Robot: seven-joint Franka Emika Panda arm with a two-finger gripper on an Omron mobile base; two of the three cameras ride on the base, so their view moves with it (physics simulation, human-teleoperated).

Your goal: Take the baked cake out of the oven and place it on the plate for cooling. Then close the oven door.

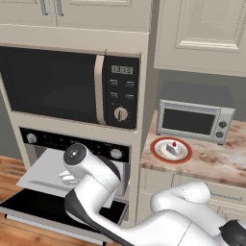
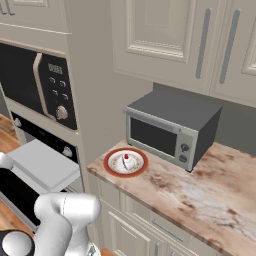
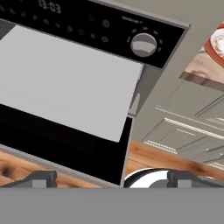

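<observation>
I see the baked cake [image 1: 173, 149] upright on the plate [image 1: 158, 153] near the counter's front edge, oven door [image 1: 43, 207] hanging flat open, tray [image 1: 45, 173] pulled out, my gripper [image 3: 112, 178] spread wide, empty.

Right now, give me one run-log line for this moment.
white cake slice: on red-rimmed plate | grey oven tray: pulled out, bare | glass oven door: down | tool: open, holding nothing

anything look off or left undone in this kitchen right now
Nothing is spilled or damaged. One thing stands out: the oven door hangs dropped open with the grey tray slid out over it, empty. The baked cake already sits upright on the plate on the counter, beside the toaster oven.
</observation>
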